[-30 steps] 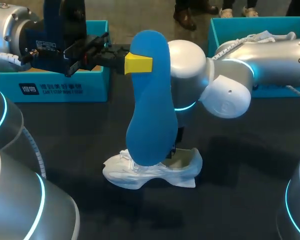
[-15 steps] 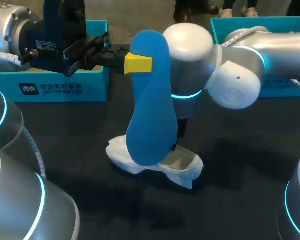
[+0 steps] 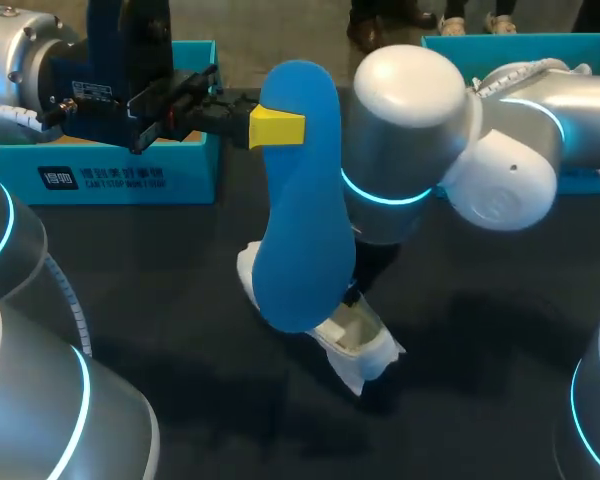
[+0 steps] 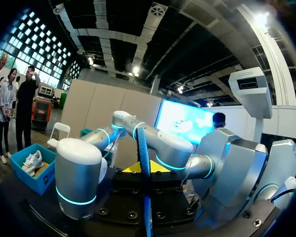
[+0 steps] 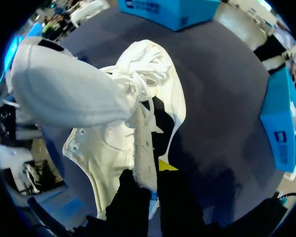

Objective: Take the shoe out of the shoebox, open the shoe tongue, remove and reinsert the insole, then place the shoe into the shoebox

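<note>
The left pincer [image 3: 277,128] is closed on the upper end of the blue insole [image 3: 298,230] and holds it upright above the desk [image 3: 130,300], presumably to line it up for reinsertion. The right pincer [image 5: 150,173] clamps the side wall of the white shoe [image 5: 108,143], tilting it up off the desk. From overhead the insole screens part of the shoe; a teal shoebox [image 3: 130,175] stands well behind at left, a second teal box [image 3: 445,60] at right.

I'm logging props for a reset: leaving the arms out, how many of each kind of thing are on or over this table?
Shoeboxes: 2, left shoebox and right shoebox
Shoes: 2, white shoe mid-table and boxed shoe
Insoles: 1, blue insole
Total: 5
</note>
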You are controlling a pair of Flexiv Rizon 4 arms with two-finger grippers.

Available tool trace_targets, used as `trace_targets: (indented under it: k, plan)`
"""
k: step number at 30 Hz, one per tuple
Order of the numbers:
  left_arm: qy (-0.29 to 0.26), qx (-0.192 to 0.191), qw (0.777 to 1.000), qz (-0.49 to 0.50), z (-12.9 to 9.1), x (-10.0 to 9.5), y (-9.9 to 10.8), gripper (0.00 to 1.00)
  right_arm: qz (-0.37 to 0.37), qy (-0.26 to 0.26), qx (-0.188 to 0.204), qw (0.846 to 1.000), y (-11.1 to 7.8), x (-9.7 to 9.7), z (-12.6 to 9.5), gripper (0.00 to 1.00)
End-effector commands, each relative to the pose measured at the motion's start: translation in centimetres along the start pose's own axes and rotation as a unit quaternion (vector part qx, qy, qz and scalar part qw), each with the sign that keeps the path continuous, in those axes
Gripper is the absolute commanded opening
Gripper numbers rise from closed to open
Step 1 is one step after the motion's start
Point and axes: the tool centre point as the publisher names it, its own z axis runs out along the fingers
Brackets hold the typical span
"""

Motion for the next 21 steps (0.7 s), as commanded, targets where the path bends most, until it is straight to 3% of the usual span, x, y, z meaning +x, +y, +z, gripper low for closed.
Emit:
trace_targets:
  k: [1,9,21]
  plan:
    - [0.001,-0.002,1.0,0.0,0.1,-0.1,-0.1,0.0,0.096,-0.007,-0.03,0.995,-2.3,0.8,-0.4,0.0]
    - [0.001,-0.002,1.0,0.0,0.1,-0.1,-0.1,0.0,0.165,-0.003,-0.03,0.986,-3.8,1.4,-0.5,0.0]
    - [0.001,-0.002,1.0,0.0,0.1,-0.1,-0.1,0.0,0.235,0.02,-0.017,0.972,-3.6,1.0,-0.3,0.0]
